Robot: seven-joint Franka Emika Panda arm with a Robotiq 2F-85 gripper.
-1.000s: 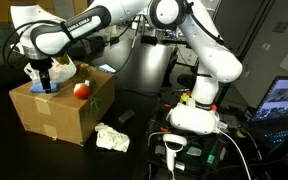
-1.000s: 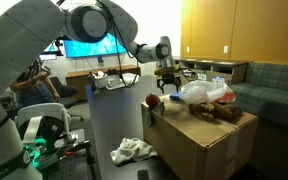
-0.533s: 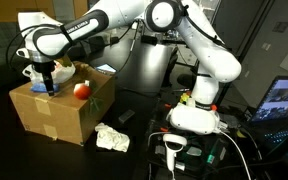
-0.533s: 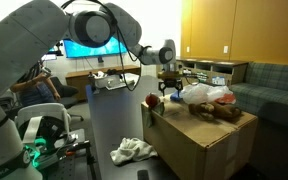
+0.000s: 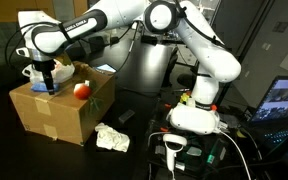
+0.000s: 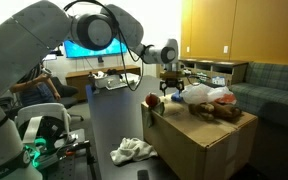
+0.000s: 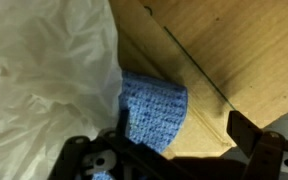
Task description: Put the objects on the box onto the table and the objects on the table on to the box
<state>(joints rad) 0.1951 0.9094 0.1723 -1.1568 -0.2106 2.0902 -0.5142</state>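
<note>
A cardboard box [image 5: 56, 118] [image 6: 199, 142] stands on the dark table. On it lie a red ball [image 5: 81, 90] [image 6: 153, 100], a white plastic bag [image 5: 66, 69] [image 6: 205, 93] [image 7: 44, 70], a blue knitted piece [image 5: 48, 89] [image 7: 152, 112] and a brown soft thing [image 6: 224, 112]. On the table lie a crumpled white cloth [image 5: 111, 138] [image 6: 131, 150] and a small black object [image 5: 124, 117]. My gripper [image 5: 46, 80] [image 6: 171, 88] [image 7: 184, 140] is open, low over the box top. The blue piece sits between its fingers, against one finger.
The robot base [image 5: 194, 115] and a lit device [image 5: 176, 150] stand beside the box. A monitor [image 6: 89, 47] and cluttered desk are behind, a couch [image 6: 269, 85] off to one side. The box edges drop to the table.
The gripper has shifted slightly across the box top near the blue piece. The white plastic bag has sagged slightly; the other objects have not moved.
</note>
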